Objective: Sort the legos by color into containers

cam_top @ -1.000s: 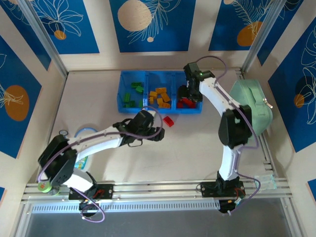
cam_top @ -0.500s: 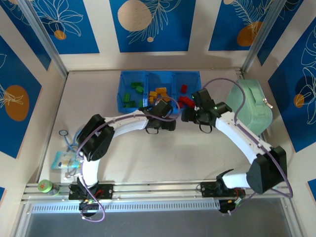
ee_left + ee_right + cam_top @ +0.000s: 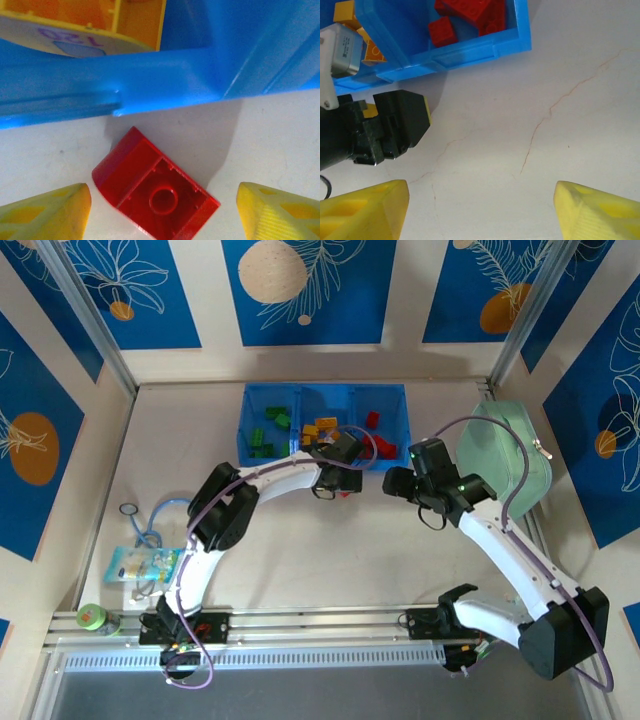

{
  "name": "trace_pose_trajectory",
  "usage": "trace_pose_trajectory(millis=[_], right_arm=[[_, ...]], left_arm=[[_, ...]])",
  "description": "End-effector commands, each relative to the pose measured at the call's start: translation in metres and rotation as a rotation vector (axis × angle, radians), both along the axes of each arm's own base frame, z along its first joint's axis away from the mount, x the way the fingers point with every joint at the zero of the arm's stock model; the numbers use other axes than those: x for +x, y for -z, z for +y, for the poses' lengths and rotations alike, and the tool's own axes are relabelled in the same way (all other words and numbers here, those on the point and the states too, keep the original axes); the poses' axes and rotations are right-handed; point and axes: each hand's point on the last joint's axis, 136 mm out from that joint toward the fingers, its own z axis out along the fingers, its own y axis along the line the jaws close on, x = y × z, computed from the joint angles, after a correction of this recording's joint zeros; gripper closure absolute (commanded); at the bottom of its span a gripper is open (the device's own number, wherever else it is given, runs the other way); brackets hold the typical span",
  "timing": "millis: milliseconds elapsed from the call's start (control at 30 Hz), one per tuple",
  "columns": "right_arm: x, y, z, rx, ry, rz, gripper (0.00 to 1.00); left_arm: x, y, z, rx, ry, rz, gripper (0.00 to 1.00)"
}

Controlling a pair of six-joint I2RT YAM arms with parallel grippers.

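- The left gripper's [image 3: 163,194] jaws are spread wide, one yellow finger on each side of a loose red lego [image 3: 150,200], neither touching it.
- The right gripper's [image 3: 477,200] jaws are also released, hanging over bare table [image 3: 580,110] with nothing between them.
- The red lego lies upside down on the table. Its hollow underside faces up with a round tube in the middle, and one edge is rounded off.
- It sits midway between the left fingers, just in front of the blue tray's [image 3: 150,90] near wall.
- Beyond that wall, the tray holds green legos [image 3: 265,435] in the left section, yellow-orange legos [image 3: 320,430] in the middle and red legos [image 3: 470,15] in the right.
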Motion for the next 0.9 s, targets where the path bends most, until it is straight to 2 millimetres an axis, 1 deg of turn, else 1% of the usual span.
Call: trace_pose_trajectory(millis=[0,200,367,500,700,800,867], right_arm=[[0.000,-0.003,-0.006,0.016,0.029,-0.027,0.23],[-0.001,-0.007,-0.011,0.029,0.038,-0.046,0.24],[-0.003,-0.007,-0.015,0.033,0.048,-0.048,0.24],[-0.006,-0.008,-0.017,0.040,0.053,-0.055,0.24],[-0.008,-0.007,-0.019,0.038,0.059,-0.053,0.24],[-0.009,-0.007,-0.021,0.035,0.065,-0.053,0.24],[-0.011,-0.007,-0.023,0.033,0.071,-0.055,0.24]], left_arm=[[0.006,0.007,0.008,0.038,-0.039,0.020,0.25],[0.008,0.019,0.007,0.066,-0.032,0.042,0.32],[0.002,0.029,0.007,0.086,-0.015,0.067,0.47],[-0.005,0.025,0.009,0.111,0.002,0.053,0.54],[-0.024,0.014,0.012,0.121,0.027,0.023,0.70],[-0.033,0.002,0.009,0.099,0.044,-0.001,0.74],[-0.034,-0.011,0.006,0.075,0.053,-0.029,0.75]])
